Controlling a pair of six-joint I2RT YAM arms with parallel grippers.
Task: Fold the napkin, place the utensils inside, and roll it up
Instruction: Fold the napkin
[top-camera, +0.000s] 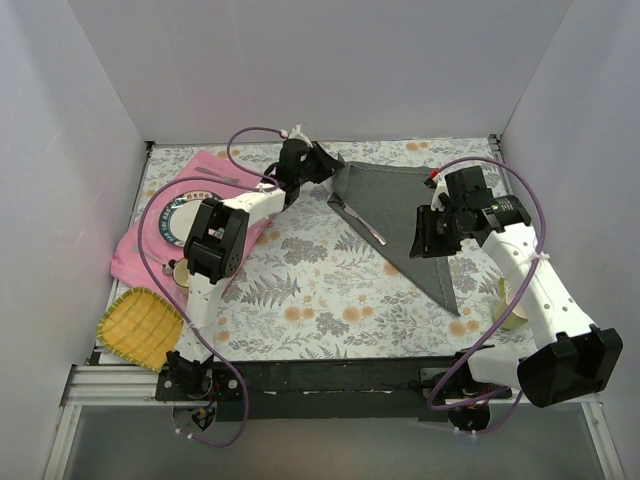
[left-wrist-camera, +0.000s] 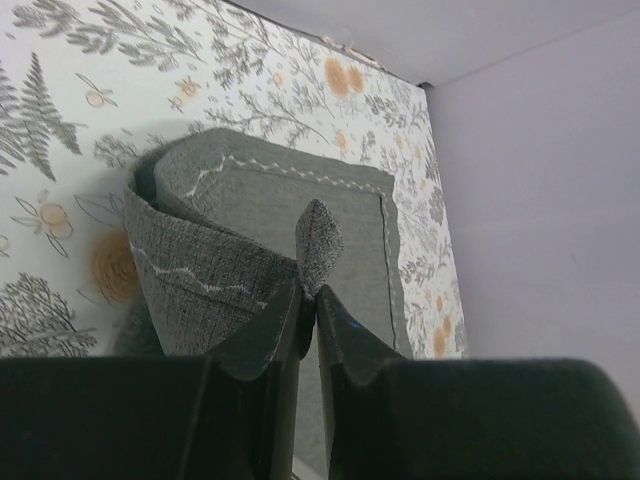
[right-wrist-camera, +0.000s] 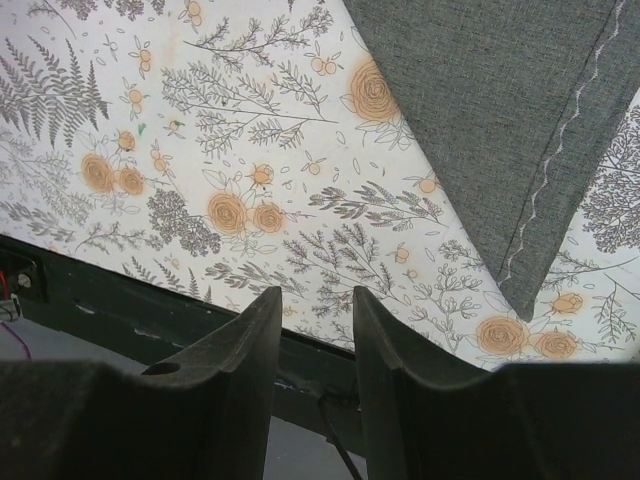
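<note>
The dark grey napkin (top-camera: 410, 215) lies folded into a triangle on the floral tablecloth, its point toward the near right. My left gripper (top-camera: 322, 166) is shut on the napkin's far-left corner and holds it lifted and curled; in the left wrist view the pinched corner (left-wrist-camera: 318, 240) sticks up between the fingertips of the left gripper (left-wrist-camera: 308, 296). A silver utensil (top-camera: 362, 220) lies on the napkin's left edge. Another utensil (top-camera: 225, 176) lies on the pink placemat. My right gripper (top-camera: 436, 236) hovers open and empty over the napkin's right part; its wrist view (right-wrist-camera: 315, 300) shows the napkin's tip (right-wrist-camera: 510, 110) ahead.
A pink placemat (top-camera: 150, 245) with a round plate (top-camera: 180, 212) lies at the left. A small cup (top-camera: 181, 273) and a yellow woven dish (top-camera: 140, 326) sit near the left front. A pale ring-shaped object (top-camera: 511, 305) is by the right arm. White walls enclose the table.
</note>
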